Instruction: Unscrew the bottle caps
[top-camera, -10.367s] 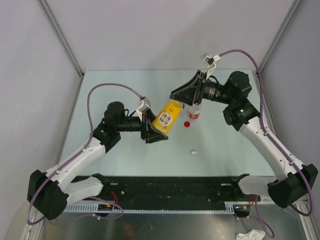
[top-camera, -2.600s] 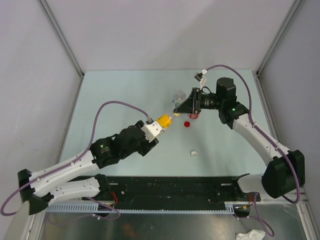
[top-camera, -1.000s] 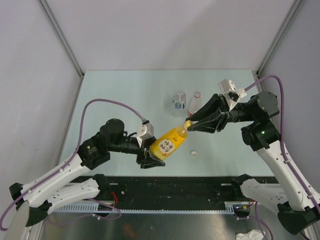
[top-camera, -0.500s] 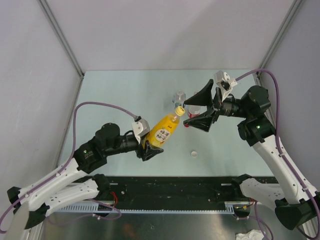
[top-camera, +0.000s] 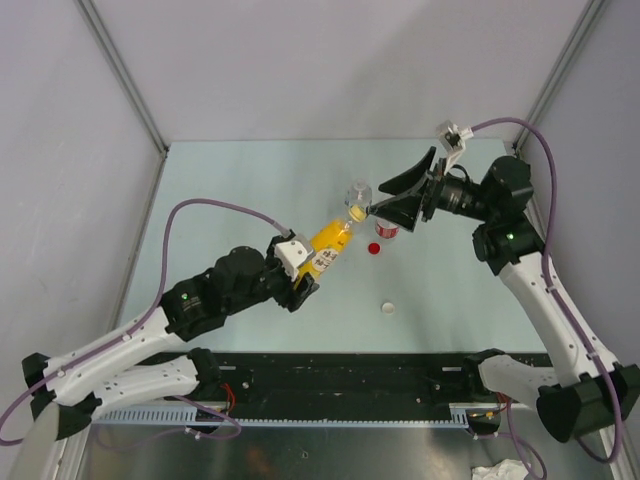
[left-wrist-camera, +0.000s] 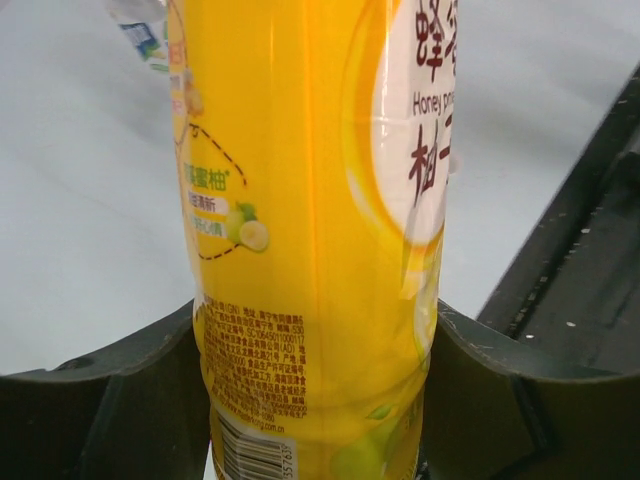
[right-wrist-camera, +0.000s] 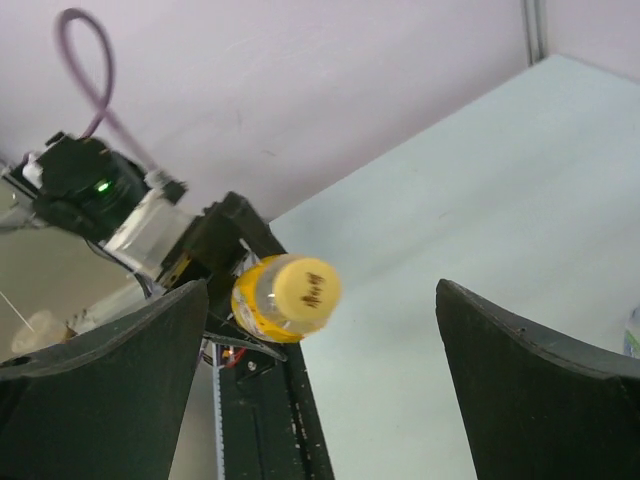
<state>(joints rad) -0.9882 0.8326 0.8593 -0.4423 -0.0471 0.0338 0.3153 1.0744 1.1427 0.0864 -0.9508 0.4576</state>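
My left gripper (top-camera: 312, 264) (left-wrist-camera: 315, 400) is shut on the lower body of the orange-yellow bottle (top-camera: 328, 244) (left-wrist-camera: 310, 200) and holds it tilted above the table. Its yellow cap (top-camera: 353, 212) (right-wrist-camera: 305, 283) sits on the neck, pointing at my right gripper (top-camera: 378, 198) (right-wrist-camera: 320, 385). That gripper is open, and the cap lies between its fingers, nearer the left one, without touching either. A clear bottle (top-camera: 357, 193) with a blue-green label stands uncapped behind. The red-label bottle (top-camera: 388, 231) is partly hidden by the right gripper. A red cap (top-camera: 374, 248) and a white cap (top-camera: 387, 307) lie on the table.
The pale table (top-camera: 230, 190) is enclosed by grey walls on three sides. A black rail (top-camera: 350, 375) with the arm bases runs along the near edge. The left arm's purple cable (top-camera: 215, 207) loops over the left half.
My right gripper, shut on the yellow cap a second ago, has opened wide and drawn back. The left arm has moved the bottle only a little, its neck near the clear bottle.
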